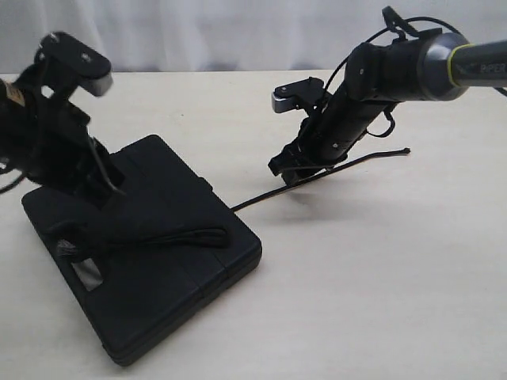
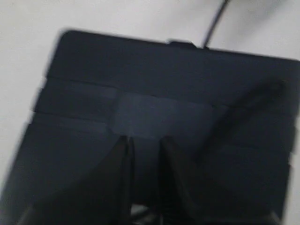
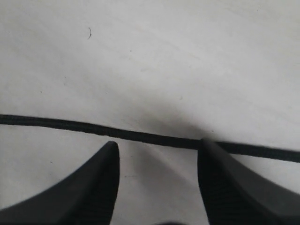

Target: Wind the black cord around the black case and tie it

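Right gripper stands open, low over the cord on the desk; left gripper hangs narrowly parted above the case

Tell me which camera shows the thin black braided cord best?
The exterior view: the thin black braided cord runs from the flat black plastic case across the table. The right wrist view shows one short stretch; the left wrist view, a blurred bit.

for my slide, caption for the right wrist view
Open right tool close to the black cord lying across the pale table
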Controlling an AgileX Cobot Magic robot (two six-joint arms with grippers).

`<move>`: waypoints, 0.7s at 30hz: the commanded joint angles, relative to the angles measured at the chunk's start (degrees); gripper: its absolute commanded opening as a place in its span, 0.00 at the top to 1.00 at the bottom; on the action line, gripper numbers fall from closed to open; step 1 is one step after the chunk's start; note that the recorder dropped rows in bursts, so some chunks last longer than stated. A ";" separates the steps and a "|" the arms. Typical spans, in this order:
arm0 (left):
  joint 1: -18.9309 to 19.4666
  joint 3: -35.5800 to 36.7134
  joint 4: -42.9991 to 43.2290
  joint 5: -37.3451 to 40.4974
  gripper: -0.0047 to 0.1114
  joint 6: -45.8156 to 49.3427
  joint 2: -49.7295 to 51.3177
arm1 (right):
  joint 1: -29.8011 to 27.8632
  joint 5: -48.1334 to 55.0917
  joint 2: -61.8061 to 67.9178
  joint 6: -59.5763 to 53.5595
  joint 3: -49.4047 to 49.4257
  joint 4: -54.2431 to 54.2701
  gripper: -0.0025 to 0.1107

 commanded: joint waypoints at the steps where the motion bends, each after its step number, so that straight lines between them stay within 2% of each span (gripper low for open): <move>1: -11.05 2.10 -5.12 13.20 0.96 1.92 -0.91 | -0.02 2.11 -2.13 0.03 0.02 0.26 0.55; 2: -13.34 3.96 -6.25 11.28 0.96 1.92 -0.77 | -0.02 2.20 -2.29 0.03 0.02 0.80 0.55; 3: -17.56 6.95 -7.86 7.32 0.96 1.92 -0.14 | -0.02 2.35 -2.29 -0.08 0.02 1.52 0.55; 7: -24.63 11.62 -15.60 2.96 0.96 0.76 0.39 | -0.02 2.35 -2.29 -0.19 0.02 1.52 0.55; 8: -25.64 13.54 -15.54 -1.33 0.96 0.76 1.12 | -0.02 2.24 -2.29 -0.19 0.02 1.52 0.55; 10: -25.52 15.31 -15.39 -5.35 0.96 0.49 3.20 | -0.02 2.00 -2.29 -0.19 0.13 1.52 0.55; 16: -25.52 17.83 -15.41 -9.18 0.96 -0.41 9.70 | -0.02 1.40 -2.18 -0.19 0.36 1.63 0.55; 19: -25.52 17.96 -12.58 -11.44 0.96 -2.84 11.37 | -0.02 1.40 -2.18 -0.19 0.36 1.63 0.55; 21: -25.41 17.96 -7.56 -11.79 0.96 -7.35 11.50 | -0.02 1.41 -2.18 -0.19 0.46 1.63 0.55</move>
